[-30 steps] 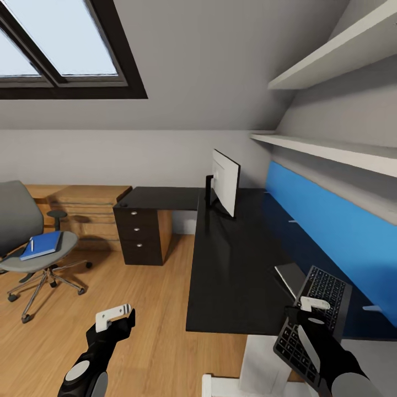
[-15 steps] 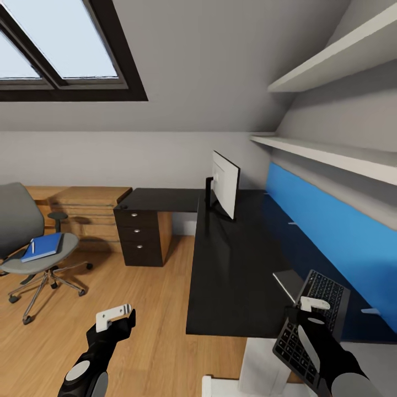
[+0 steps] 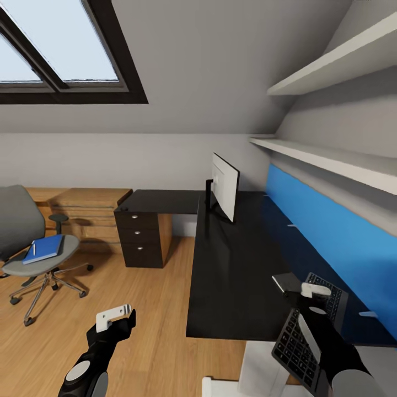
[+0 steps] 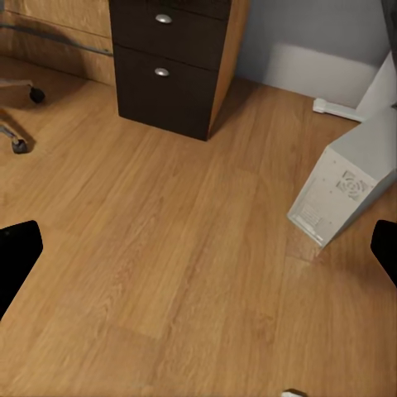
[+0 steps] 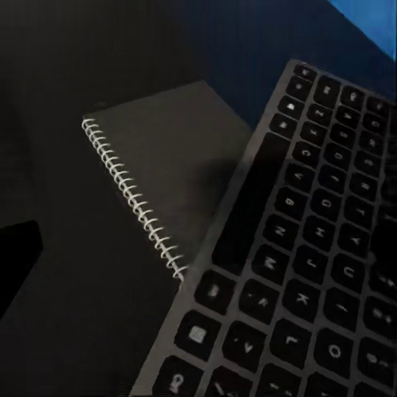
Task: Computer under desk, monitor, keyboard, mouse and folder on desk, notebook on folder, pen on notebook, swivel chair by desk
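Glossy black desk [image 3: 231, 275] lies under the slim dark-keyed keyboard [image 3: 306, 336] below the open right gripper [image 3: 311, 295]

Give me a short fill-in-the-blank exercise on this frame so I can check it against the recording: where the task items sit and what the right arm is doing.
1. The right gripper is open above the ____ on the desk.
2. The blue folder lies on the seat of the ____.
3. The notebook has a ____ binding along one edge.
4. The computer stands on the ____ floor.

Missing words: keyboard; swivel chair; spiral; wooden
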Motion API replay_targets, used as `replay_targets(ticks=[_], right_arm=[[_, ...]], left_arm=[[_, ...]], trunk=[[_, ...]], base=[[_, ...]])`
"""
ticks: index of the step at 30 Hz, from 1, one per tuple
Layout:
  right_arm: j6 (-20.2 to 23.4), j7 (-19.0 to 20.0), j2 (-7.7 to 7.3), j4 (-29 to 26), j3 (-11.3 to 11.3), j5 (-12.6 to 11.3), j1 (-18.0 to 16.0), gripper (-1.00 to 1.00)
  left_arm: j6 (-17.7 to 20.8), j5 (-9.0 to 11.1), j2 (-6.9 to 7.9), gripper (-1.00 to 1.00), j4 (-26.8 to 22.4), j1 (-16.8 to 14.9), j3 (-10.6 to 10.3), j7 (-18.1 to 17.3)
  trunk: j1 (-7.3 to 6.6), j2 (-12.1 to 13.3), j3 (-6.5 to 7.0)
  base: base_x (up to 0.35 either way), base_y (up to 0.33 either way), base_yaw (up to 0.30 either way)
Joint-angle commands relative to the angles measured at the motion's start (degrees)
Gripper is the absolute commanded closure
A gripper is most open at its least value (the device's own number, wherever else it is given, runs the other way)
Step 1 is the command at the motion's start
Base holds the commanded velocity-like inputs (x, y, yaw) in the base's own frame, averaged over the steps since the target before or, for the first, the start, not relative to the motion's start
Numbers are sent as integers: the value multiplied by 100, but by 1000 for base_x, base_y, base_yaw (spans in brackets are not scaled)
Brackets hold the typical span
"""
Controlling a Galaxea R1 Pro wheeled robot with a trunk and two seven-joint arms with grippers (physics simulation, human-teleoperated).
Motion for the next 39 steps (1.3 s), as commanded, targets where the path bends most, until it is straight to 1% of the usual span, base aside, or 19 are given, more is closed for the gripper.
replay_targets(ticks=[1, 2, 3, 5, 7, 8, 9, 10, 16, 19, 20, 22, 23, 25, 26, 28, 29, 34, 39], right_arm=[[92, -27, 18, -430, 7, -50, 63, -100], [148, -28, 31, -658, 6, -57, 125, -100], [769, -30, 239, -2174, -8, -76, 848, -100], [960, -30, 390, -2787, -15, -80, 1115, -100], [1008, -30, 491, -2988, -18, -81, 1211, -100], [1039, -30, 599, -3118, -19, -78, 1297, -100], [1059, -30, 698, -3198, -20, -77, 1359, -100], [1064, -30, 739, -3225, -21, -78, 1381, -100], [1077, -24, 904, -3287, -19, -107, 1449, -100], [1083, -27, 1001, -3304, -22, -206, 1463, -100], [1087, -31, 1066, -3327, -32, -331, 1471, -100], [1089, -34, 1106, -3358, -48, -492, 1477, -100], [1098, -42, 1153, -3421, -117, -930, 1485, -100], [1099, -44, 1161, -3433, -141, -1075, 1487, -100], [1100, -45, 1167, -3441, -159, -1188, 1491, -100], [1101, -46, 1167, -3446, -170, -1268, 1492, -100], [1103, -39, 1176, -3522, -662, -1427, 1547, -100], [1103, -39, 1183, -3530, -681, -1434, 1549, -100], [1103, -37, 1183, -3539, -686, -1482, 1549, -100]], left_arm=[[21, 57, -4, -100, -6, -2, 0, 30], [20, 56, -3, -100, -5, -1, 0, 31], [18, 47, 1, -100, -3, -2, 1, 31], [15, 45, 2, -100, -2, -2, 1, 31], [11, 44, 2, -100, -2, -1, 1, 31], [5, 44, 2, -100, -2, -2, -2, 34], [0, 43, 2, -100, -2, -1, -4, 36], [-1, 43, 2, -100, -2, -1, -4, 37], [-5, 43, 2, -100, -2, -1, -1, 39], [-2, 43, 5, -100, -2, -2, 0, 38], [0, 43, 5, -100, -2, -1, 1, 39], [3, 43, 4, -100, -2, 0, 1, 39], [7, 42, 4, -100, 0, -4, 1, 36], [8, 42, 3, -100, 2, -2, 0, 34], [8, 42, 3, -100, 12, -1, -1, 35], [8, 42, 2, -100, 23, -2, 0, 36], [9, 42, 2, -100, 50, 0, -4, 39], [9, 41, 2, -100, 51, -1, -7, 40], [9, 39, 2, -100, 51, -1, -7, 39]], trunk=[[-22, 37, 11], [-22, 37, 11], [-22, 37, 11], [-22, 37, 11], [-22, 37, 11], [-22, 37, 11], [-22, 37, 11], [-22, 37, 11], [-22, 37, 11], [-22, 37, 11], [-22, 37, 11], [-22, 37, 11], [-22, 37, 11], [-22, 37, 11], [-22, 37, 11], [-22, 37, 11], [-22, 37, 14], [-22, 37, 25], [-22, 37, 26]], base=[[0, 0, 0], [0, 0, 0], [0, 0, 0], [0, 0, 0], [0, 0, 0], [0, 0, 0], [0, 0, 0], [0, 0, 0], [-1, 0, 0], [-52, 0, 0], [-175, 0, 0], [-220, 0, 0], [-302, 0, 0], [-312, 0, 0], [-322, 0, 0], [-326, 0, 0], [-337, 0, -244], [-337, 0, -244], [-337, 0, -94]])
